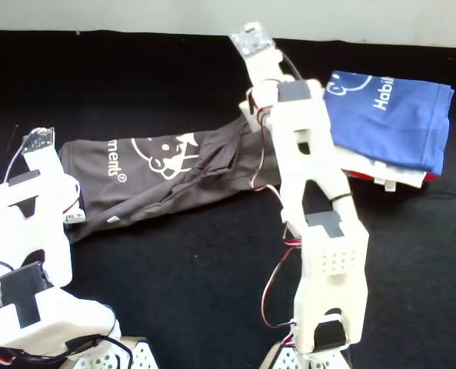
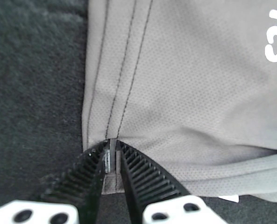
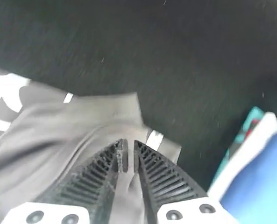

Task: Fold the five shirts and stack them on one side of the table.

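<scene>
A dark grey shirt with white print lies stretched across the middle of the black table. My left gripper is at the shirt's left end. In the left wrist view that gripper is shut on the stitched hem of the grey shirt. My right gripper is at the shirt's far right end. The right wrist view shows this gripper pinching a raised fold of the grey shirt. A stack of folded shirts with a blue shirt on top sits at the back right.
Under the blue shirt lie a white layer and a red one. The stack's edge is close beside the right gripper. Bare black cloth covers the front of the table between the two arm bases.
</scene>
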You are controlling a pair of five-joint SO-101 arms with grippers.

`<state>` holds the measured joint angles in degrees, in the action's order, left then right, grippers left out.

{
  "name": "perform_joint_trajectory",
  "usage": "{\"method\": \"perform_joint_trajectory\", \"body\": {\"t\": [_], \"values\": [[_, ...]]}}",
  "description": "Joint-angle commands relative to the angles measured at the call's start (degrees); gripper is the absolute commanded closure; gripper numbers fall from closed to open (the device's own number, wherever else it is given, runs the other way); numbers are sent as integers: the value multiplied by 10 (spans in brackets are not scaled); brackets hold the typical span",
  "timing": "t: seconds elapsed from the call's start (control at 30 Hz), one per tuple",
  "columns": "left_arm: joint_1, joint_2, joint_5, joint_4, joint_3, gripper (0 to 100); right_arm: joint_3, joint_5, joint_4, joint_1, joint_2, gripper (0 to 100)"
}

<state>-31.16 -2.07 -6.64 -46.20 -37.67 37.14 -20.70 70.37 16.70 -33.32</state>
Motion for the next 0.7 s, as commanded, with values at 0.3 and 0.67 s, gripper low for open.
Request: {"method": "perform_joint_trajectory", "body": {"t": [0.3, 0.67], "values": [[6, 0, 4, 12, 0, 991, -33, -8, 175, 61, 24, 964], [6, 0, 4, 12, 0, 991, -124, -4, -19, 134, 24, 964]]}}
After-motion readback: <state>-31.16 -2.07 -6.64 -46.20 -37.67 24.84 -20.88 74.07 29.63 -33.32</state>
